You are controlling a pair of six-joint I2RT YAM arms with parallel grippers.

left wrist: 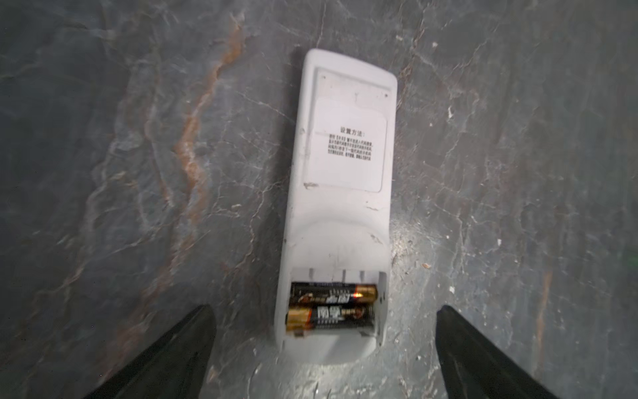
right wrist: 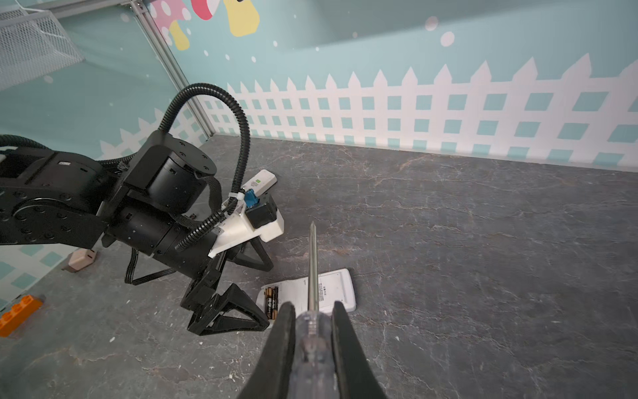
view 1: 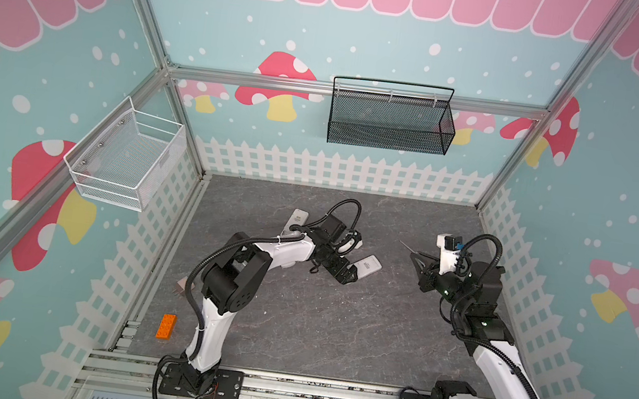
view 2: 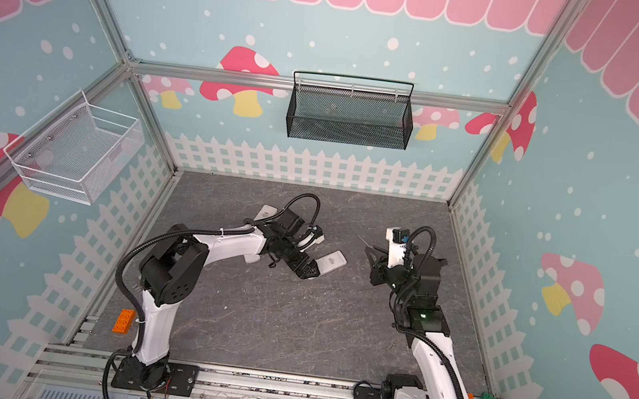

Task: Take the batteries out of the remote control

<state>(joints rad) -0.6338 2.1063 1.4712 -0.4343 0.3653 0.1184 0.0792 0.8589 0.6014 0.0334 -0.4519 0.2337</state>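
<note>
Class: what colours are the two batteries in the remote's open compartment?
The batteries are black with coppery-gold ends, clearest in the left wrist view.

I see the remote control [left wrist: 340,214] in scuffed matt white plastic, batteries [left wrist: 331,305] in glossy black-and-gold wrap, screwdriver [right wrist: 312,269] shaft dull metal, handle clear plastic, worktop [left wrist: 103,172] veined grey stone-look

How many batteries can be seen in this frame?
2. Both lie side by side in the white remote's open compartment: the inner battery toward the label, the outer battery by the remote's end. The second remote behind the left arm may hide more.
</note>
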